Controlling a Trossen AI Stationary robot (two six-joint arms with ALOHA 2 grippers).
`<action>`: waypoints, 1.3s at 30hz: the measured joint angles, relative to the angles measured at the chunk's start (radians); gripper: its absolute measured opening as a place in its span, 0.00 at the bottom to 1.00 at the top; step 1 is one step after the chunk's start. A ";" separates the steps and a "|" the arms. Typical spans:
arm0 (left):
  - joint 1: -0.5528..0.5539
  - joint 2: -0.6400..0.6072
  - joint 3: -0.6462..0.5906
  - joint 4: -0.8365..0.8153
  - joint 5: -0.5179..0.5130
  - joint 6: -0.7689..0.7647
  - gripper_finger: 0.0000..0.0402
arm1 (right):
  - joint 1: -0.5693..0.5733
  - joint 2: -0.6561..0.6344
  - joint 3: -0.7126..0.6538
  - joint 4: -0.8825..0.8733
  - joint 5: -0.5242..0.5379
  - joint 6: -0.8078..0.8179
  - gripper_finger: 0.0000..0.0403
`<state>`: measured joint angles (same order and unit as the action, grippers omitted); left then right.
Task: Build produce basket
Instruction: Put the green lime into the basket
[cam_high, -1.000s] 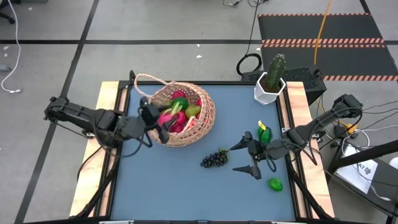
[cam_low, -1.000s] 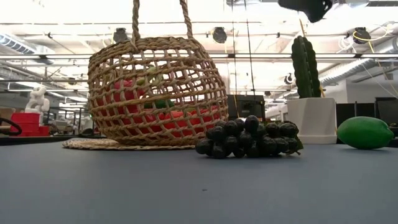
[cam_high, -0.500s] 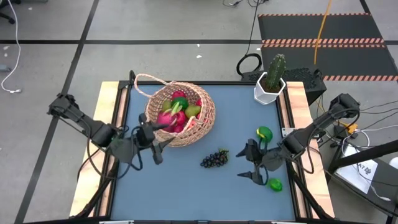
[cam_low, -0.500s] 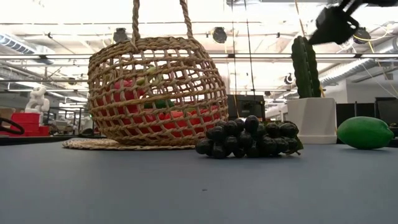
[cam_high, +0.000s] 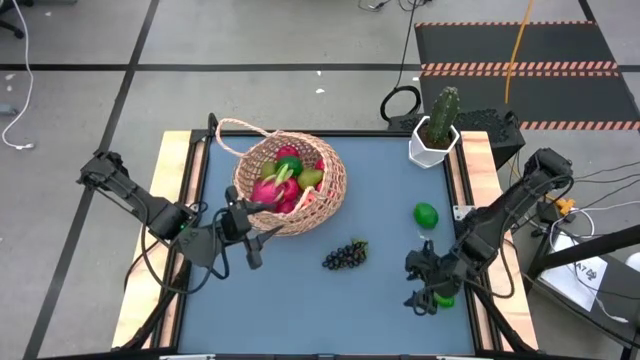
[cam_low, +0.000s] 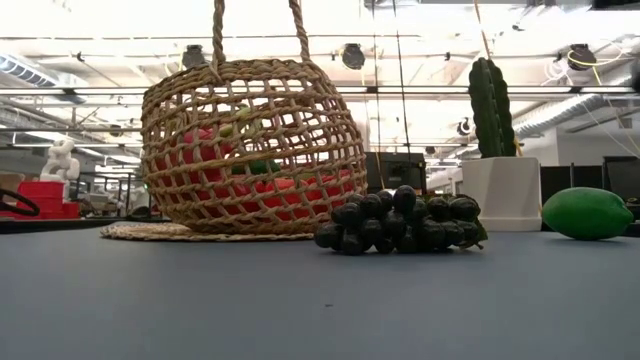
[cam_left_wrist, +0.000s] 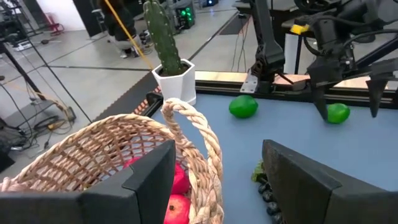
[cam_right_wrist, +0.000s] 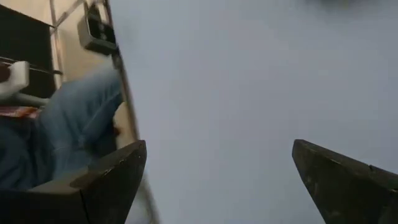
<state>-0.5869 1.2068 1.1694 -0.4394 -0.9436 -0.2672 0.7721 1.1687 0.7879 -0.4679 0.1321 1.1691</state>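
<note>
The tan wicker basket (cam_high: 292, 184) stands on its base at the table's far left and holds red, pink and green fruits (cam_high: 283, 180); it also shows in the low view (cam_low: 250, 145). The dark grape bunch (cam_high: 345, 256) lies on the table near the middle. One green lime (cam_high: 426, 214) lies right of it. A second lime (cam_high: 444, 297) lies by the near right edge. My left gripper (cam_high: 258, 245) is open and empty just near-left of the basket, whose handle (cam_left_wrist: 198, 134) shows ahead of its fingers. My right gripper (cam_high: 419, 282) is open and empty beside the second lime.
A green cactus in a white hexagonal pot (cam_high: 436, 135) stands at the far right corner. Bare blue table (cam_high: 300, 300) lies near of the basket and grapes. The right wrist view shows the table's edge and a person's blue-clad leg (cam_right_wrist: 68, 130) beyond it.
My left gripper has drawn back from the basket's rim toward the table's near left and then kept still. My right gripper has gone from beside the first lime toward the near right edge, to the second lime. The fruits and basket have not moved.
</note>
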 joint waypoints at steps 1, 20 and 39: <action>0.000 0.000 0.000 0.000 0.000 0.000 0.60 | 0.016 0.002 0.000 -0.009 -0.007 0.048 0.99; 0.000 0.000 0.000 0.002 0.003 -0.005 0.60 | 0.178 0.001 0.000 -0.116 -0.130 0.624 0.99; 0.000 0.000 0.000 0.001 0.003 -0.006 0.60 | 0.187 0.145 -0.001 -0.319 -0.320 0.639 0.99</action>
<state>-0.5869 1.2064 1.1694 -0.4381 -0.9409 -0.2729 0.9592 1.3141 0.7868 -0.7869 -0.1879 1.8077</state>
